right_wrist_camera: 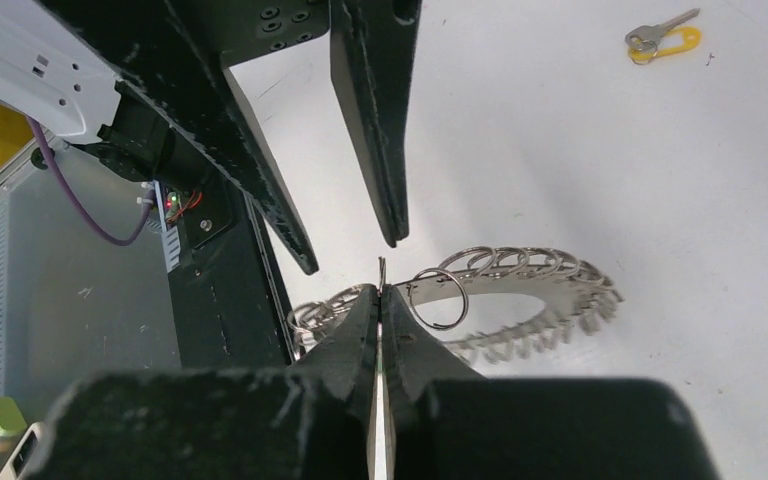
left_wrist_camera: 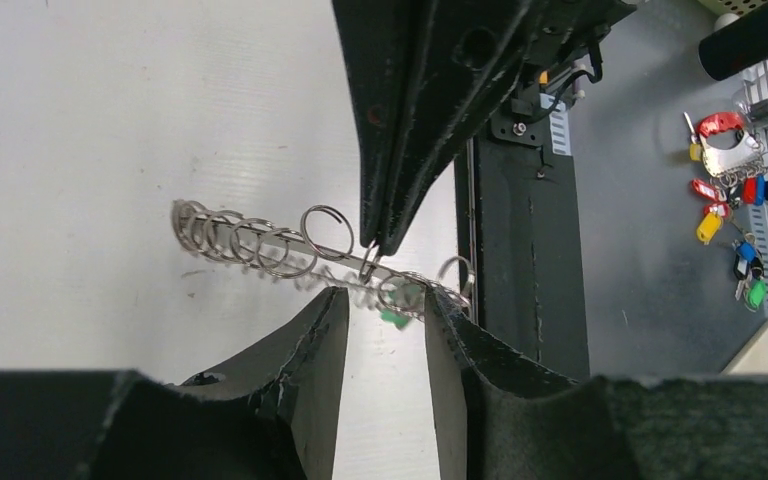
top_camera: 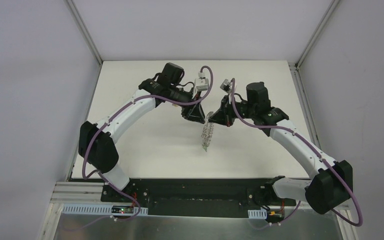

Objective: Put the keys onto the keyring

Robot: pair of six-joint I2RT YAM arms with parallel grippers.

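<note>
The keyring (top_camera: 207, 134), a flat silver-grey ring fringed with silver wire loops, stands tilted on edge between both grippers. It also shows in the left wrist view (left_wrist_camera: 250, 245) and the right wrist view (right_wrist_camera: 530, 285). My right gripper (right_wrist_camera: 381, 290) is shut on one thin wire loop at the ring's upper rim; it shows from above too (top_camera: 218, 119). My left gripper (left_wrist_camera: 385, 300) is open, its fingertips just short of the rim, close to the right fingertips (left_wrist_camera: 378, 245). A blurred green key head (left_wrist_camera: 395, 318) hangs under the ring. The yellow-headed key (right_wrist_camera: 662, 38) lies apart on the table.
The black base plate (left_wrist_camera: 520, 250) runs along the table's near edge. A bunch of coloured key tags (left_wrist_camera: 728, 190) lies off the table beyond it. Frame posts and grey walls enclose the white table (top_camera: 145, 145).
</note>
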